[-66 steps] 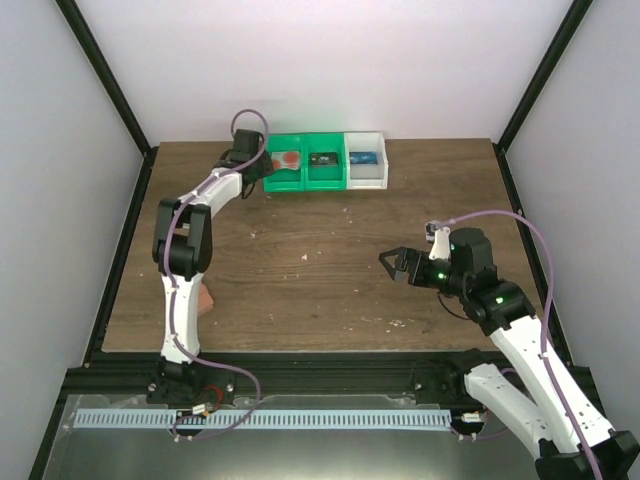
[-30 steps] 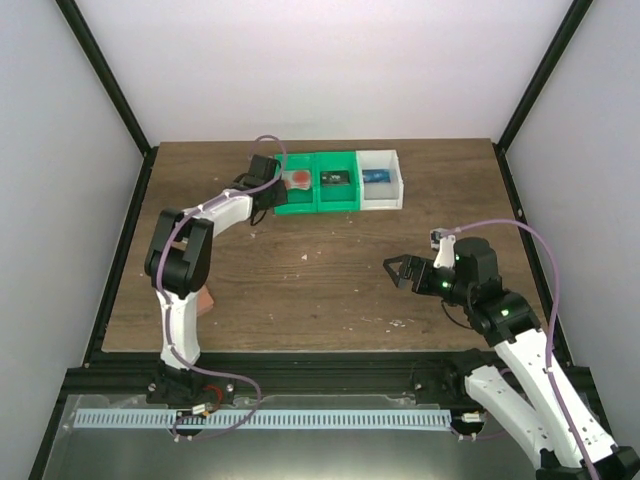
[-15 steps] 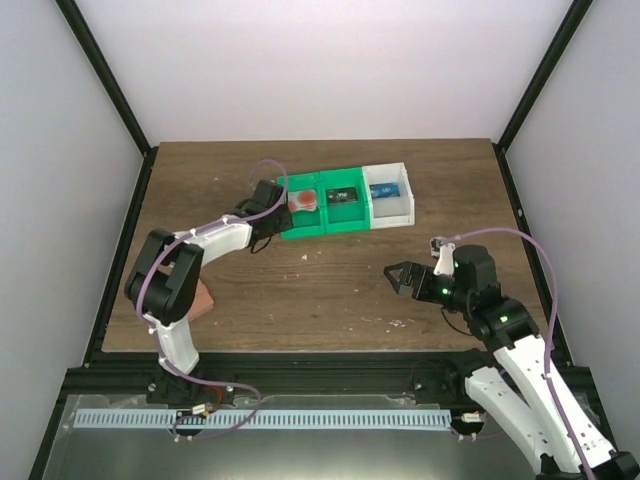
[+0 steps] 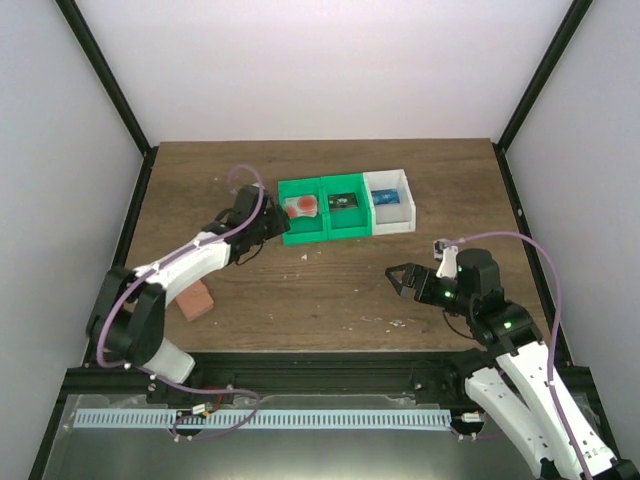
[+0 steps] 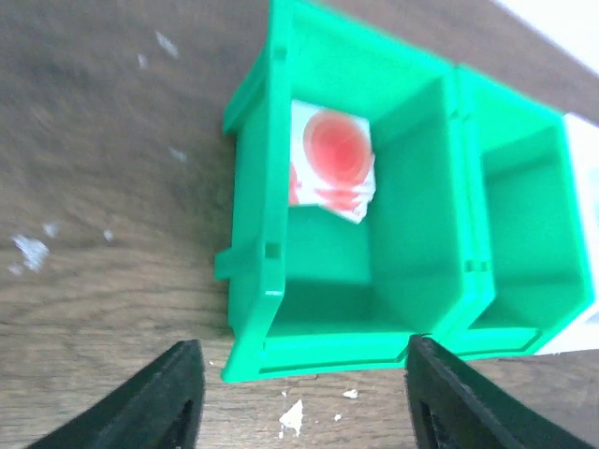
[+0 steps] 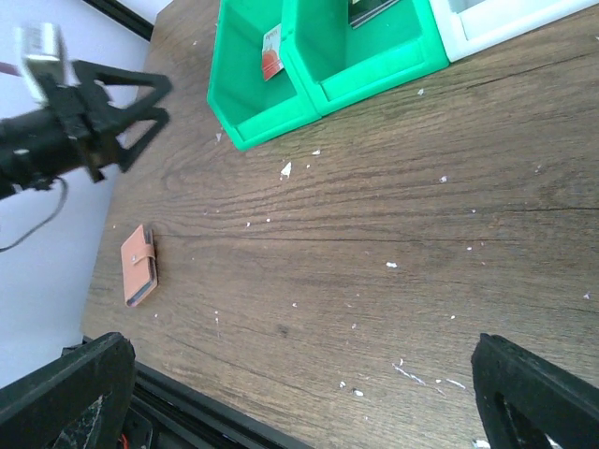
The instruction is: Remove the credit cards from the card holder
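The credit cards [image 5: 332,159], whitish with a red round blot, lie stacked in the leftmost green bin [image 5: 257,234]; they also show from above as credit cards [image 4: 300,207]. My left gripper [image 5: 304,402] is open just in front of that bin's near wall, one finger off each end of it, holding nothing. From above, the left gripper [image 4: 268,228] sits at the bin's left corner. The card holder [image 4: 195,300], salmon-pink and folded shut, lies on the table near the left arm; the same card holder [image 6: 140,265] shows in the right wrist view. My right gripper [image 4: 396,278] hovers open over bare wood.
A second green bin [image 4: 345,205] with a dark card and a white bin [image 4: 392,200] with a blue card stand in a row with the first. White crumbs dot the wooden table [image 4: 330,290]. Black frame rails edge the table.
The left gripper, shut on the green bin's edge, dragged the row of bins nearer and rightwards, then opened and let go. The left arm swung off the card holder. The right gripper drifted slightly.
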Available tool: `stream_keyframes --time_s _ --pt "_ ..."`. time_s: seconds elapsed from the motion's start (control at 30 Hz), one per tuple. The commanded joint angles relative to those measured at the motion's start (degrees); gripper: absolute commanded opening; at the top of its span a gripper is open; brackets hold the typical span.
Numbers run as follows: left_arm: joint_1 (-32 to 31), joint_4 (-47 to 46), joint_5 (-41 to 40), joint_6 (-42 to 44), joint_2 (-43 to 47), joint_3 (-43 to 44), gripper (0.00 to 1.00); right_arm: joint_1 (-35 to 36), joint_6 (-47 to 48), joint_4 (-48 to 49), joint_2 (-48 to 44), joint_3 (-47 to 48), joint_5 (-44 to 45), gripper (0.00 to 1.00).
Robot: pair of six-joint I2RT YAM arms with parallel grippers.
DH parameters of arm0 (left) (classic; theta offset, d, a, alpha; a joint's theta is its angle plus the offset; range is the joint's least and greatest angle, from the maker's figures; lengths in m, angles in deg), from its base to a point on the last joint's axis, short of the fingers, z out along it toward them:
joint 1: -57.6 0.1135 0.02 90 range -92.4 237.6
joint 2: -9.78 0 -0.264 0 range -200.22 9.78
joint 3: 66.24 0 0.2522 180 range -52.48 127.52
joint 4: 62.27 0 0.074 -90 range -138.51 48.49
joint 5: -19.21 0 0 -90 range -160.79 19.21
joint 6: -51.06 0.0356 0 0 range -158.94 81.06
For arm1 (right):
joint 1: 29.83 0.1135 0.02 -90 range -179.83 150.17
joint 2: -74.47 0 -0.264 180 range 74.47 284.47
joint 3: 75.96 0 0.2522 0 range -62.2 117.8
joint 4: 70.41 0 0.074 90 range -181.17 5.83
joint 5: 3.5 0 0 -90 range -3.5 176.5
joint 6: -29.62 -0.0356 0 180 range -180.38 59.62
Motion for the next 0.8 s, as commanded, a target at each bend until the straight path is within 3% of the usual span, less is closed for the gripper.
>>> stream_keyframes --time_s 0.0,0.33,0.57,0.77 --pt "0.9 3.6 -7.5 -1.8 7.5 -1.0 0.66 -0.4 -0.7 -1.3 -1.2 0.2 -0.7 1.0" --pt "11.8 9.2 -8.9 -2.4 14.9 -8.5 0.91 -0.5 -1.2 -0.5 -3.2 -1.4 -1.7 1.0" --pt "21.9 12.5 -13.7 -10.4 20.5 -15.4 0.91 -0.4 -0.7 0.1 -3.4 -1.8 -2.5 1.0" --pt "28.5 17.8 -21.9 -12.9 21.1 -15.7 0.94 -0.4 0.2 0.1 -3.0 -2.1 -2.0 1.0"
